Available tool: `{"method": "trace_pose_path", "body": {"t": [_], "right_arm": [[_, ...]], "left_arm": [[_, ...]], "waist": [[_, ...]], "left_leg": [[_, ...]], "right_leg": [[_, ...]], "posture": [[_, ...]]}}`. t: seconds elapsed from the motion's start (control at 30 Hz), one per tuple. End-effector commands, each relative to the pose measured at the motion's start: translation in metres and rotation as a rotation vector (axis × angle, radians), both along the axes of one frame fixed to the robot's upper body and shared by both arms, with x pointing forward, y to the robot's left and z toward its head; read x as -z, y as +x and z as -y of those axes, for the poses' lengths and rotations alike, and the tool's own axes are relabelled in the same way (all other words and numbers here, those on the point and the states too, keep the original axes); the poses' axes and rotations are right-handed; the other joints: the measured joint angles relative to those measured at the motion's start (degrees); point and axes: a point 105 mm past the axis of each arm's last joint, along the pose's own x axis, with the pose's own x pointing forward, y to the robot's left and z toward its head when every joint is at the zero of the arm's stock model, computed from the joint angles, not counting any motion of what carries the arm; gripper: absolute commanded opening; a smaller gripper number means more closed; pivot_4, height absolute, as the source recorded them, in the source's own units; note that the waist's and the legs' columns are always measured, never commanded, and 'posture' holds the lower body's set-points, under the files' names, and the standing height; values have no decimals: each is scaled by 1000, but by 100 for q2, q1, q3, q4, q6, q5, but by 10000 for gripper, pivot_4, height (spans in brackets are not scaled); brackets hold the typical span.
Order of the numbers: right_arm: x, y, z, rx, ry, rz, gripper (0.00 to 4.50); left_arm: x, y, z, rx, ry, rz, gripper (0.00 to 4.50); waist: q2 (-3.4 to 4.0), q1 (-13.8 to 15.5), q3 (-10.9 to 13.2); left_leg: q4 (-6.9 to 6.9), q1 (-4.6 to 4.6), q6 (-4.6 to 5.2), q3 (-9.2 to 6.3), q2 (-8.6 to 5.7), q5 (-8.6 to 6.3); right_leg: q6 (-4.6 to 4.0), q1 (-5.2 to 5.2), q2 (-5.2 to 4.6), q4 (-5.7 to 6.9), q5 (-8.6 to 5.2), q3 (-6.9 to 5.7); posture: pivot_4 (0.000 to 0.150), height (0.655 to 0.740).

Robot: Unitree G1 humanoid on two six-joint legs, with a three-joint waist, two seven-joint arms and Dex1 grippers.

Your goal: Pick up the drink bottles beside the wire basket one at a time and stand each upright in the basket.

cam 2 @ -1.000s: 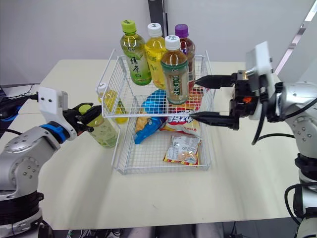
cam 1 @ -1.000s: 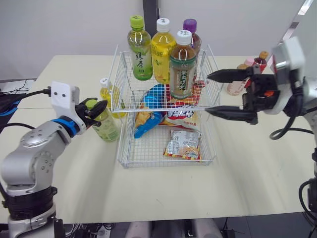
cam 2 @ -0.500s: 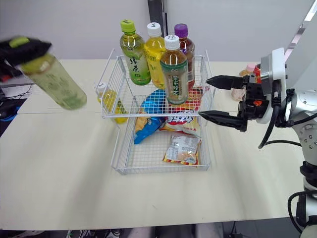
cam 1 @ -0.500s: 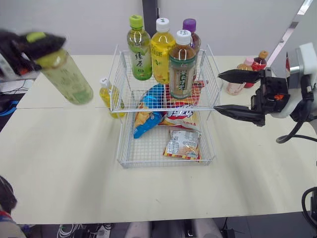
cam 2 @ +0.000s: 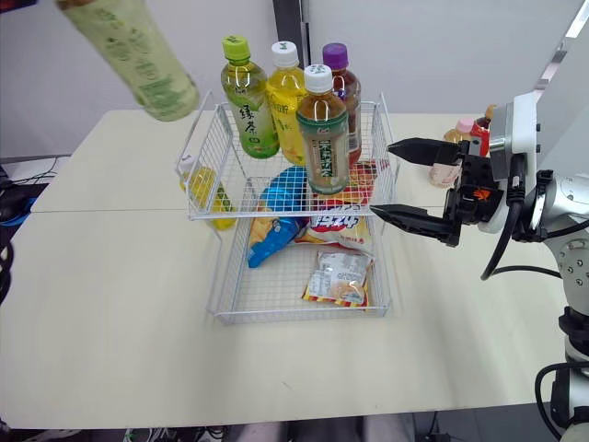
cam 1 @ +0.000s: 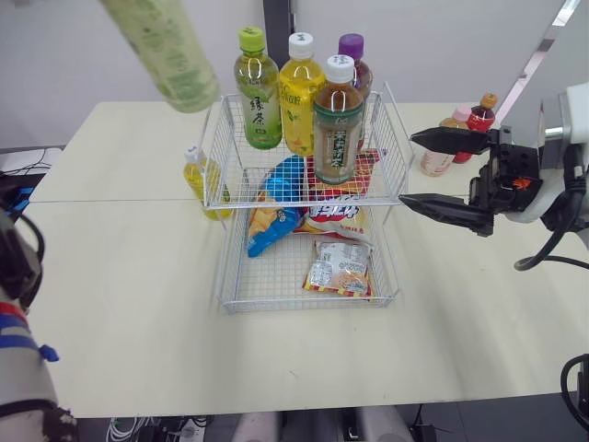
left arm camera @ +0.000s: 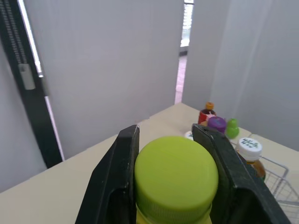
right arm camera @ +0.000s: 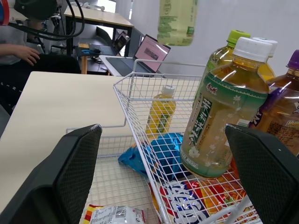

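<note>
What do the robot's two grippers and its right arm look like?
The right gripper has two long black fingers tapering to points, on a black body with a small orange part. A white boxy housing sits behind it; the right arm is silver-grey, with a black cable looping beneath. The left gripper has two black, flat-sided fingers.

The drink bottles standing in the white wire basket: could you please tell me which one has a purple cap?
The dark-drink bottle at the back right, behind the white-capped tea bottle; the others have green or white caps.
</note>
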Motion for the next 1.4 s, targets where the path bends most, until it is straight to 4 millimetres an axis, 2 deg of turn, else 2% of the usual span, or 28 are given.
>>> {"method": "trace_pose_path", "body": {"t": [0.03, 0.17, 0.37, 0.53, 0.77, 1.4], "right_arm": [[-12, -7, 3, 11, 16, 65, 45000], [-15, -6, 5, 37, 15, 89, 45000], [-16, -8, 6, 50, 14, 86, 45000], [-16, -9, 8, 61, 9, 85, 45000], [-17, -8, 9, 76, 10, 85, 45000], [-15, -9, 10, 94, 13, 74, 45000]], "left_arm": [[-17, -12, 18, 76, 29, 83, 13918], [-2, -1, 42, 136, 97, 73, 13918], [22, 15, 65, 178, 131, 73, 13918], [42, 25, 74, 188, 148, 39, 13918], [58, 33, 83, 200, 152, 14, 13918], [84, 44, 97, 251, 185, -33, 13917]], "waist": [[1, -3, 0], [2, -2, 1], [3, -1, 2], [3, -8, 2], [3, -1, 2], [3, 0, 2]], "left_leg": [[0, 0, 0, 0, 1, 0], [0, 0, 0, 2, 1, 0], [1, 0, 0, 3, 2, 0], [1, 0, 1, 3, 1, 0], [6, -1, 1, 4, 0, 1], [8, -1, 1, 3, -2, 1]], "right_leg": [[0, -1, 0, 1, 0, 0], [0, -2, 0, 2, 0, 3], [-1, -3, -1, 2, 0, 7], [-1, -5, 0, 2, 0, 8], [-1, -4, -2, 4, 1, 9], [-1, -1, -2, 4, 1, 7]], "posture": [[1500, 7400], [1500, 7400], [1500, 7400], [1500, 7400], [1500, 7400], [1500, 7400]]}}
